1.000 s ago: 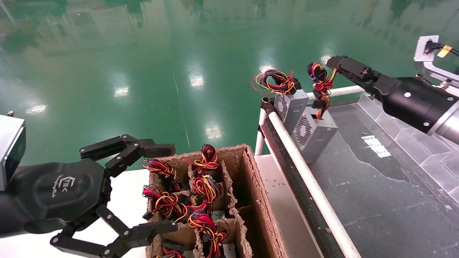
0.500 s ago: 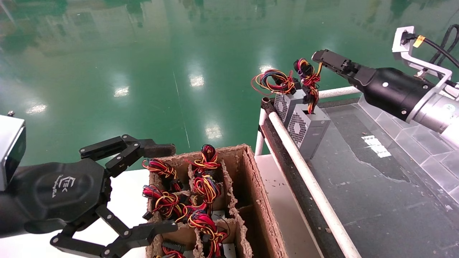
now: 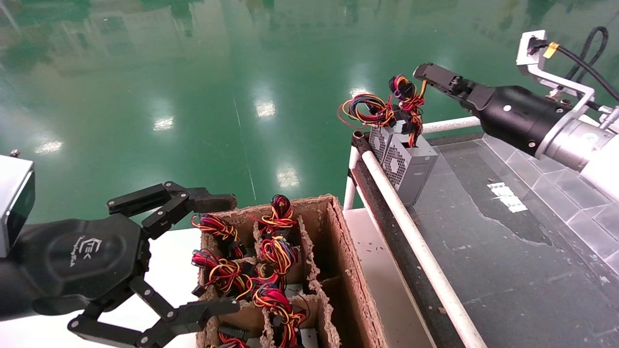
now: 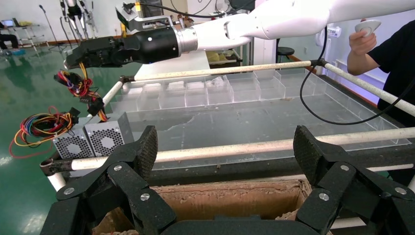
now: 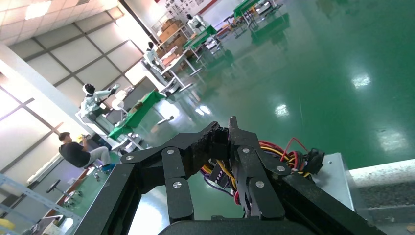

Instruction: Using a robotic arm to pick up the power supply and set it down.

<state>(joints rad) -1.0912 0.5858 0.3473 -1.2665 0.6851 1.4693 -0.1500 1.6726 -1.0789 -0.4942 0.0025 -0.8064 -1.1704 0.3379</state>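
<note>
Head view: the right black linkage-finger gripper (image 3: 421,72) is clamped on the red, yellow and black wire bundle (image 3: 405,101) of the small silver-grey metal power supply (image 3: 412,162), which stands on the dark worktop (image 3: 508,251) against a like grey unit (image 3: 380,137).

Left wrist view: the left gripper (image 4: 225,156) gapes wide, holding nothing, above a brown cardboard box (image 4: 230,200).

Right wrist view: the right gripper's fingers (image 5: 244,161) pinch the wires.

Carrying the power supply (image 3: 411,164) by its wire bundle (image 3: 406,99), pinched in the right gripper (image 3: 425,75), steadily leftward across the dark tray (image 3: 508,251). Closing the gap seen a second ago, now pressing it flush beside the other grey unit (image 3: 379,137) at the white rail (image 3: 401,212).
</note>
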